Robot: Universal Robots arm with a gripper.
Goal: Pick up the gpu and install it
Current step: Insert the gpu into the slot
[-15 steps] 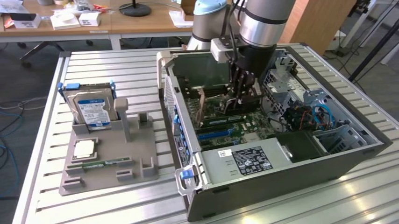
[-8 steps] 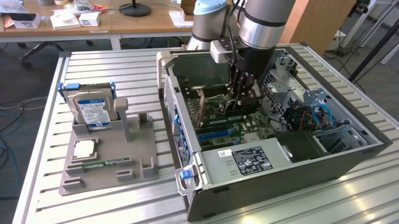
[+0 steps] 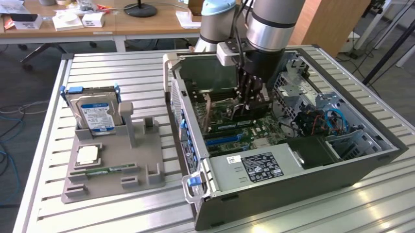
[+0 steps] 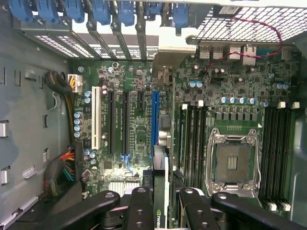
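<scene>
Wrist view shows the pincer clamping gpu above blue slot.

I hold the thin flat dark graphics card on edge in my gripper, inside the open computer case, roughly in line with the motherboard's long blue slot.

Exterior view looks down obliquely on the open computer case — wrist view, close inside, faces the shared motherboard.
</scene>
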